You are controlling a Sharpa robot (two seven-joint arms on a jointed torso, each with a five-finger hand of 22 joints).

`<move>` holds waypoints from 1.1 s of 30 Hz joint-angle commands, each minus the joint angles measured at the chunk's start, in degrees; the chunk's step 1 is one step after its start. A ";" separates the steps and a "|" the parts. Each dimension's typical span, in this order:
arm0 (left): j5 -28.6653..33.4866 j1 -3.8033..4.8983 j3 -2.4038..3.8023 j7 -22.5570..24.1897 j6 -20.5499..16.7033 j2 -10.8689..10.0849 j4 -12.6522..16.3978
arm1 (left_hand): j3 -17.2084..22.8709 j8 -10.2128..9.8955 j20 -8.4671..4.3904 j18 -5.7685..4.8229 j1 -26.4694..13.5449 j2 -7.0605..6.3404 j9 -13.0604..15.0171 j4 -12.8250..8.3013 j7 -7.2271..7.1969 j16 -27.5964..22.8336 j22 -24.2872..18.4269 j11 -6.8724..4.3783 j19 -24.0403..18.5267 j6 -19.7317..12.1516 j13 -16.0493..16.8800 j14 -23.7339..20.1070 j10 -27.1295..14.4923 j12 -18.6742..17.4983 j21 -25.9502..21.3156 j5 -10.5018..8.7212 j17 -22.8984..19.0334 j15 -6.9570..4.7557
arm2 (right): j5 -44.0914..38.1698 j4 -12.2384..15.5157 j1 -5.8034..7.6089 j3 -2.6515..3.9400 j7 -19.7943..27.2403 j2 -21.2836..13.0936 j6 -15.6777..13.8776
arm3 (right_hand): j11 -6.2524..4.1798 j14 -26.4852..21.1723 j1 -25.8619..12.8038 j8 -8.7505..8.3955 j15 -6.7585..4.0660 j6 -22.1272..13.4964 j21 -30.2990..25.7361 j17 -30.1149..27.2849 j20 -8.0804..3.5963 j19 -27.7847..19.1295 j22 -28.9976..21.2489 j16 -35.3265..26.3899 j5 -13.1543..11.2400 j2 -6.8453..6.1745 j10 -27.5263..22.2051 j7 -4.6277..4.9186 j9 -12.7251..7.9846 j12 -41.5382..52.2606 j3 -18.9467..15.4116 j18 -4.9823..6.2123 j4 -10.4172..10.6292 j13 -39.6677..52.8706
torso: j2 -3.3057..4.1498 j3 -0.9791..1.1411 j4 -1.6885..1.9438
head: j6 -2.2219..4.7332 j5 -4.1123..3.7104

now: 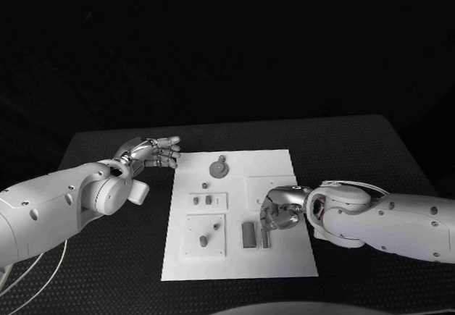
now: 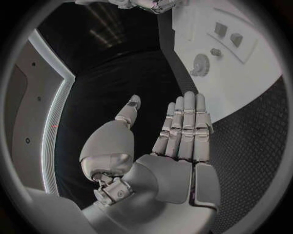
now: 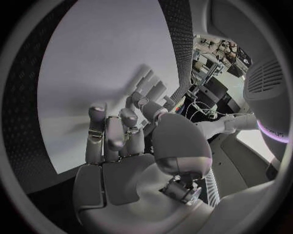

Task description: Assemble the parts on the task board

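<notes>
The white task board [image 1: 282,259] lay mid-tabletop [image 1: 373,140] carrying a round gear [image 1: 220,168] and small grey parts [image 1: 255,235], the left robot hand [image 1: 156,151] flat and empty beside it, the right robot hand [image 1: 281,208] curled over it, grasp unclear.

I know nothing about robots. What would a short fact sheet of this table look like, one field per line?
Surface: black table
Centre: white task board
On the board: a gear-shaped part near the far end, small parts mid-board
Left hand: off the board's far left corner, fingers straight, holding nothing
Right hand: over the board's right side, fingers curled; whether it holds anything cannot be told
</notes>
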 commanded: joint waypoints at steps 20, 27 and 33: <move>-0.27 0.05 0.04 0.95 0.64 0.07 -0.03 | 0.18 0.31 0.05 0.08 -0.07 0.49 -0.09 -0.08 0.09 -0.28 0.04 0.10 -0.25 -0.52 -0.03 -0.44 -0.34 0.03 0.05 -0.23 0.07 0.08 | 11.84 0.04 0.31 1.69 5.49 -0.16 -6.57 | -0.09 -0.07 -0.36 -0.06 -0.61 -0.19 0.18 -0.32 -0.02 0.05 0.77 0.27 0.17 -0.34 -0.07 0.10 0.14 -0.54 -1.18 2.48 0.23 -0.53 | -0.11 -0.05 -0.10 | 1.78 -0.45; -0.07 0.07 0.04 1.11 0.34 0.17 -0.47 | 0.17 0.32 0.06 0.08 -0.06 0.47 -0.09 -0.10 0.09 -0.28 0.04 0.10 -0.26 -0.53 -0.03 -0.45 -0.35 0.03 0.05 -0.23 0.07 0.08 | 25.17 -4.91 2.36 3.30 11.32 1.18 -9.20 | 0.42 -1.10 -3.05 -1.51 -0.26 -2.42 -0.20 -2.18 0.22 -0.06 0.54 -0.48 0.16 -1.45 -0.65 0.70 -0.58 -1.00 -1.75 2.48 0.88 -0.72 | -0.35 -0.02 -0.20 | 3.69 -0.83; 0.37 0.23 0.07 1.49 0.02 0.52 -1.43 | 0.25 0.36 0.07 0.07 0.20 0.51 -0.08 -0.20 0.07 -0.36 0.03 0.10 -0.36 -0.51 -0.03 -0.55 -0.36 0.04 0.01 -0.22 0.07 0.11 | 40.16 -15.98 3.06 5.88 18.25 4.83 -8.97 | 1.66 -4.01 -3.99 -3.08 0.92 -5.26 -1.94 -5.51 1.09 -2.18 0.00 -3.29 0.16 -1.74 -2.61 1.94 -1.24 -3.18 -0.94 2.48 0.53 -2.02 | -1.02 -0.03 -0.64 | 7.02 -1.08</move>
